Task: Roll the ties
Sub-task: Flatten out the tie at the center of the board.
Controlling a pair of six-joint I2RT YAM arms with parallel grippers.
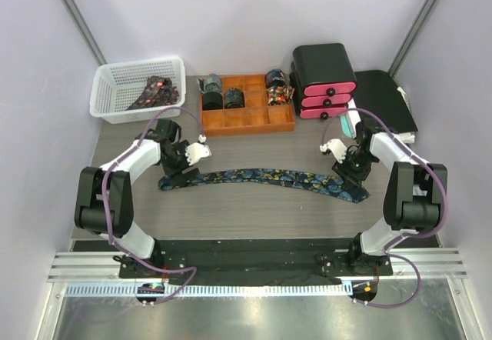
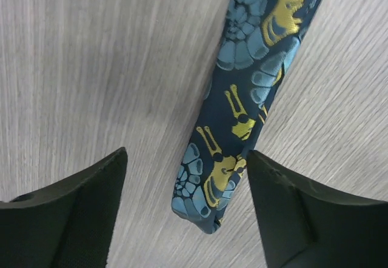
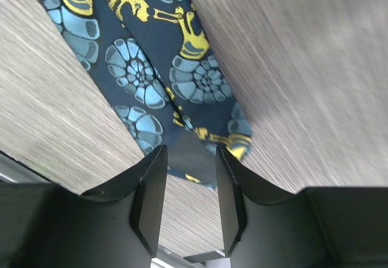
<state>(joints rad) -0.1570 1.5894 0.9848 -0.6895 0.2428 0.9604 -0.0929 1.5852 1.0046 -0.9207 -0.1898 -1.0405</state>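
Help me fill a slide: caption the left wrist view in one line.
Open left gripper framing the narrow tip of a navy tie, blue-and-gold patterned, flat on the grey table.

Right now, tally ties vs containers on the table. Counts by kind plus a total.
Flat tie: 1
Rolled ties in the orange tray: 5 that I can make out
Ties in the white basket: a heap, count unclear
Containers: 3 (white basket, orange tray, pink drawer unit)
Total: 9 countable, plus the heap
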